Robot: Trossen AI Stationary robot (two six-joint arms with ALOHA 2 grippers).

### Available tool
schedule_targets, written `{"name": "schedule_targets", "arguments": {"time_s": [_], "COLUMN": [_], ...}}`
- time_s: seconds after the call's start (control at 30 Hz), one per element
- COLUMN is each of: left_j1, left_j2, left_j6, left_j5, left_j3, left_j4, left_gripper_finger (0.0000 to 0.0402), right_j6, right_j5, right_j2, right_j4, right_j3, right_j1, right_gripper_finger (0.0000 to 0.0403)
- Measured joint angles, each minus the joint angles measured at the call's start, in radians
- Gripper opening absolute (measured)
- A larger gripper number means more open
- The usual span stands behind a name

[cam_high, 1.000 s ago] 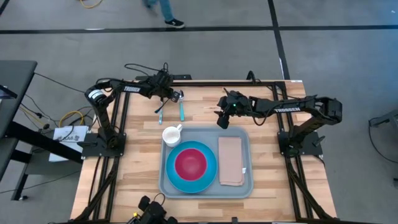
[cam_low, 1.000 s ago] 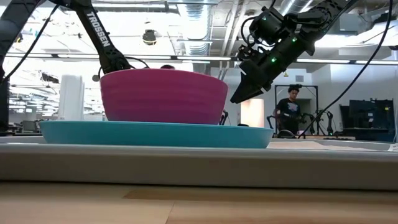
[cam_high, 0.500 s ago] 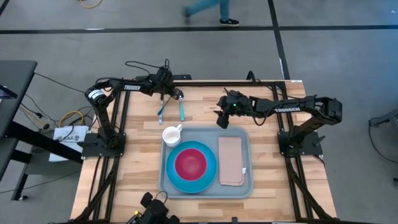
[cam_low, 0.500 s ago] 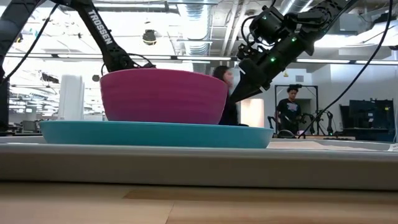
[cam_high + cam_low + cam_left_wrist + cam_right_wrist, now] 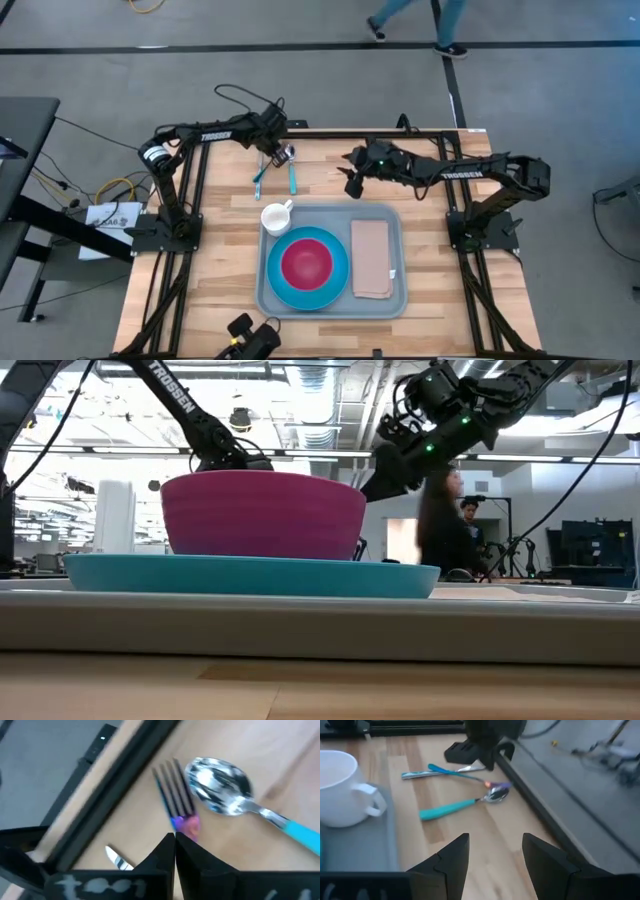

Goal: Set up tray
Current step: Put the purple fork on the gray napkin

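Note:
The grey-blue tray [image 5: 336, 214] lies on the wood table and carries a blue plate [image 5: 282, 288] with a pink bowl [image 5: 306, 262], a folded tan napkin [image 5: 371, 258] and a white mug [image 5: 276, 216]. A fork [image 5: 173, 791], a teal-handled spoon [image 5: 218, 793] and a knife [image 5: 117, 859] lie on the table beyond the tray's far left corner. My left gripper [image 5: 174, 841] is shut, its tips right over the fork's neck. My right gripper [image 5: 495, 862] is open and hovers above the table just past the tray's far rim, pointing at the cutlery. My left gripper comes from above with shut fingertips at the fork's neck [image 5: 181, 818], just behind the tines. The fingers themselves cover the spot, and whether they touch the fork I cannot tell. The fork lies with its handle across the knife.
The table's black frame rail [image 5: 107, 795] runs close behind the cutlery along the far edge. Bare wood lies left and right of the tray [image 5: 190, 270]. A person [image 5: 440, 525] walks past in the room beyond the table.
My right gripper has risen and drawn back from the tray's far rim toward the table's far edge, still open. My left arm's wrist has swung a little while its gripper stays at the cutlery's far ends. A person has walked across behind the table.

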Motion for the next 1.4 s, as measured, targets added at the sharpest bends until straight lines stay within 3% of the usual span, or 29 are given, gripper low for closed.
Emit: {"name": "schedule_targets", "arguments": {"time_s": [0.2,0.33,0.87,1.1,1.4], "left_j1": [-0.029,-0.038,-0.04,-0.04,-0.04], "left_j2": [0.0,0.0,0.0,0.0,0.0], "left_j6": [0.022,-0.045,0.021,0.019,0.047], "left_j5": [0.023,0.024,-0.002,0.05,-0.001], "left_j3": [0.018,0.021,0.021,0.021,0.021], "left_j4": [-0.106,-0.138,-0.098,-0.087,-0.078], "left_gripper_finger": [0.0,0.0,0.0,0.0,0.001], "right_j6": [-0.051,-0.051,-0.05,-0.05,-0.05], "right_j5": [0.0,0.0,-0.001,-0.002,-0.001], "right_j2": [0.0,0.0,0.0,0.0,0.0], "right_j4": [0.052,0.089,0.071,0.068,0.052], "right_j3": [0.0,0.0,0.0,0.0,0.0], "right_j1": [-0.006,-0.006,0.003,0.016,0.018], "right_gripper_finger": [0.0177,0.0176,0.0178,0.0176,0.0177]}}
